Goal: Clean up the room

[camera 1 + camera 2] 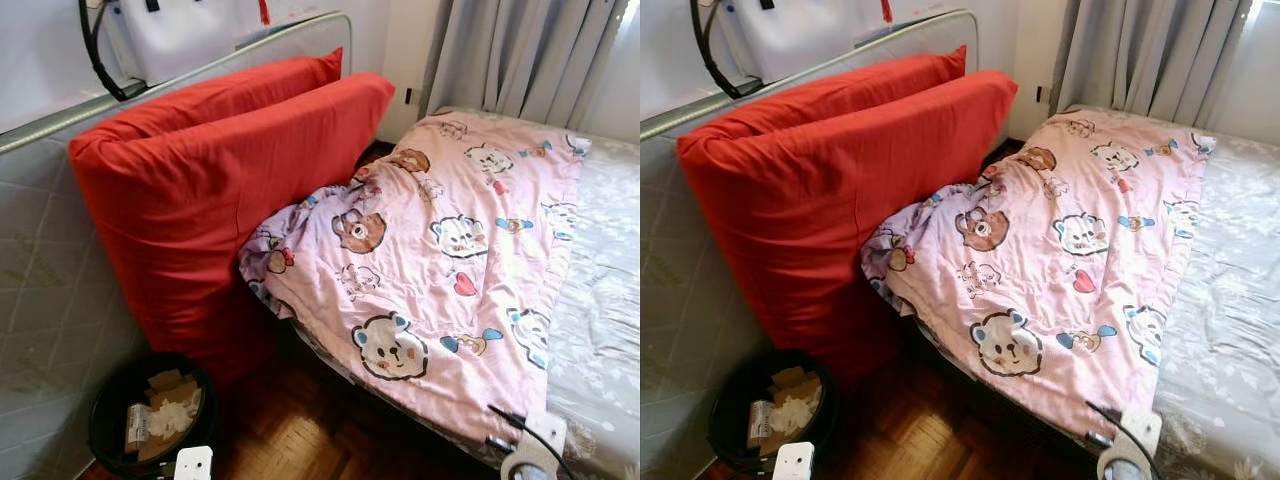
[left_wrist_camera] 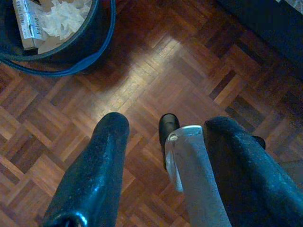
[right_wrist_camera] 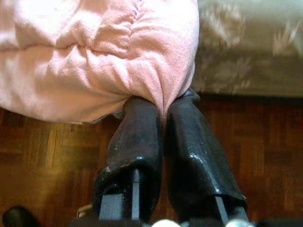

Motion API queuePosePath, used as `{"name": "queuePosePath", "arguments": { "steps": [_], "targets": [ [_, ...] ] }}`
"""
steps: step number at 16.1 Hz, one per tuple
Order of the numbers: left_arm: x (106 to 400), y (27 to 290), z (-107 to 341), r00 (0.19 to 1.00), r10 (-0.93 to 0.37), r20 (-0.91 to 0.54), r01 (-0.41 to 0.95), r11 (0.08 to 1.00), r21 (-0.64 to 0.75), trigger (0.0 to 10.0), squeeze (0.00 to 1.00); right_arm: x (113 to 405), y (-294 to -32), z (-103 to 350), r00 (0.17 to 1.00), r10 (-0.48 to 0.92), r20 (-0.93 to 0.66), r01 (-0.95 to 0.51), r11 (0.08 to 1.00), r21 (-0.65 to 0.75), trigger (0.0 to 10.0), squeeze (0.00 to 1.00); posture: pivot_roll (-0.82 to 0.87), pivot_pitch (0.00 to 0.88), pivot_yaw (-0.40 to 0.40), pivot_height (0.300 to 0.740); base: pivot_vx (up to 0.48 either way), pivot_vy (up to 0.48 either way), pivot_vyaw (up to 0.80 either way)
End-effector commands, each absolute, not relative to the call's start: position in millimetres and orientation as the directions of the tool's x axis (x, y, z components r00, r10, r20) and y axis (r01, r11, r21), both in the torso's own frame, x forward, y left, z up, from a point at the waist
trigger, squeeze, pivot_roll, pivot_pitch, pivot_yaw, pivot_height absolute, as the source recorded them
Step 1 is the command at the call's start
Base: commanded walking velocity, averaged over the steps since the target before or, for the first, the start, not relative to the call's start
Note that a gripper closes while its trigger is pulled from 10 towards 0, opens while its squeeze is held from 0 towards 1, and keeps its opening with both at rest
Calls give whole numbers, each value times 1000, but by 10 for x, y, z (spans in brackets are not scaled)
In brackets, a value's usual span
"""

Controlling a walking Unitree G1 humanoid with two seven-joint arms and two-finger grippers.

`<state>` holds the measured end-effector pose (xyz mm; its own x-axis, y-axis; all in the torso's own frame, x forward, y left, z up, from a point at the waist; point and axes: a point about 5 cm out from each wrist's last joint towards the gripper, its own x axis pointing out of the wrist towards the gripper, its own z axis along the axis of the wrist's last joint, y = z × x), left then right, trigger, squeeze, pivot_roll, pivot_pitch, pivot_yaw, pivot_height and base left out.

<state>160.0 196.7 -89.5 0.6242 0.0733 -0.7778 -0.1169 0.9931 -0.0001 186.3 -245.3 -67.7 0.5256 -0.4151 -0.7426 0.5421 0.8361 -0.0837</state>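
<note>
Right gripper (image 3: 163,111): fingers (image 3: 137,137) pressed together, pinching a fold at the edge of pink blanket (image 3: 94,52); placed at the foot-side corner of the bed, above parquet floor (image 3: 265,142).

Left gripper (image 2: 163,142): fingers (image 2: 102,161) spread apart, nothing between them; hanging low over the parquet, near the bin.

Pink blanket, printed with bears, cats and hearts (image 1: 440,250): spread crumpled across the bed, near edge hanging over the side, left side bunched against the red cushion.

Mattress (image 1: 605,290): pale grey, floral pattern, bare along the right of the blanket.

Red cushion (image 1: 215,190): one, large, folded double, standing on edge, leaning between the bed and a quilted grey upright panel (image 1: 40,290).

Bin (image 1: 110,420): dark, round, on the floor at the foot of the cushion; holding crumpled paper (image 2: 66,19) and a small carton (image 2: 28,23).

Curtain (image 1: 530,55): grey, hanging behind the bed head.
</note>
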Motion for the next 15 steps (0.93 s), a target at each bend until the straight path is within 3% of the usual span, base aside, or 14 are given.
{"name": "queuePosePath", "arguments": {
  "steps": [1, 5, 6, 7, 8, 9, 10, 11, 15],
  "targets": [
    [1585, 2012, -894, 622, 83, -779, -114, 993, 15, 10000, 0, 1777, -2453, -727, 493, -410, -767, 559, 825, -82, 10000, 0, 0, 19, 14, 740, 0, 0, 0],
    [1590, 2022, -889, 626, 81, -776, -108, 994, 16, 10000, 0, 1671, -2512, -769, 450, -425, -786, 584, 805, -101, 10000, 0, 1, 19, 17, 740, 0, 0, 0],
    [1592, 2030, -887, 626, 81, -775, -106, 994, 18, 10000, 0, 1668, -2526, -767, 447, -428, -785, 583, 805, -107, 10000, 31, 0, 20, 17, 740, 0, 0, 0],
    [1594, 2038, -885, 626, 82, -776, -105, 994, 20, 10000, 0, 1668, -2543, -763, 445, -434, -783, 587, 802, -111, 10000, 153, 0, 20, 17, 740, 0, 0, 0],
    [1595, 2040, -884, 626, 81, -776, -103, 994, 20, 10000, 0, 1666, -2551, -761, 443, -436, -783, 590, 800, -112, 10000, 149, 0, 20, 17, 740, 0, 0, 0],
    [1597, 2036, -885, 625, 80, -776, -101, 995, 21, 10000, 0, 1663, -2553, -763, 441, -436, -785, 586, 802, -116, 10000, 514, 0, 19, 17, 740, 0, 0, 0],
    [1598, 2024, -886, 625, 75, -777, -95, 995, 20, 10000, 0, 1651, -2557, -768, 436, -437, -787, 583, 803, -123, 10000, 553, 0, 19, 17, 740, 0, 0, 0],
    [1598, 2011, -888, 625, 71, -778, -88, 996, 20, 10000, 0, 1640, -2556, -774, 431, -436, -790, 581, 804, -127, 10000, 918, 1, 20, 16, 740, 0, 0, 0],
    [1589, 1987, -895, 624, 65, -779, -81, 997, 19, 10000, 0, 1590, -2541, -801, 416, -434, -799, 574, 807, -140, 10000, 820, 1, 21, 16, 740, 0, 0, 0]
  ]
}}
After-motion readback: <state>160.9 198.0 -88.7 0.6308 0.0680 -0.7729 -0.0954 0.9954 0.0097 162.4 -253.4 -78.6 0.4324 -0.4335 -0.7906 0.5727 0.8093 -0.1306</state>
